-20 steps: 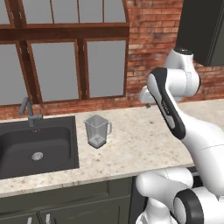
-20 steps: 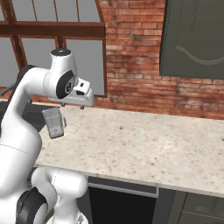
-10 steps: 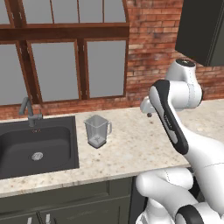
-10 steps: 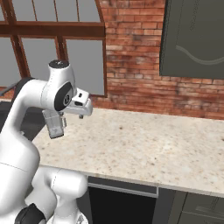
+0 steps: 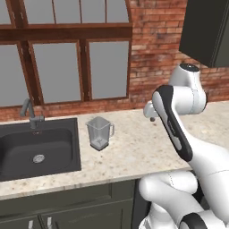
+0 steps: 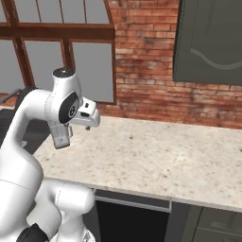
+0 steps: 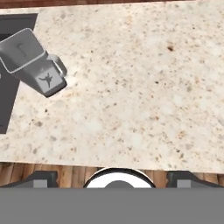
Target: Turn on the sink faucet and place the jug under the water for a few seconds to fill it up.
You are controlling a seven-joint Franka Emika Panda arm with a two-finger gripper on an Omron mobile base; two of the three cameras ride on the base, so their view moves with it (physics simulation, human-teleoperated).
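The clear jug [image 5: 99, 133] stands upright on the speckled counter, just right of the black sink [image 5: 27, 145]. At the sink's back edge stands the grey sink faucet [image 5: 30, 114]; no water is in view. My gripper [image 5: 151, 115] hangs above the counter well to the right of the jug, apart from it. In the hand view the jug [image 7: 33, 61] lies at the upper left beside a corner of the sink [image 7: 8, 94]. The gripper [image 7: 114, 179] is open, its fingertips [image 7: 41, 178] wide apart with nothing between them. From the right base view the gripper [image 6: 87, 126] hovers next to the half-hidden jug [image 6: 61, 137].
The beige counter [image 5: 129, 152] runs right from the sink to its front edge. A brick wall [image 5: 152, 58] and window [image 5: 58, 71] stand behind, with a dark wall cabinet [image 5: 208, 31] up at the right.
The hand has sunk lower toward the counter while the arm's upper joint dropped too. The jaws have spread slightly wider. The jug has not moved.
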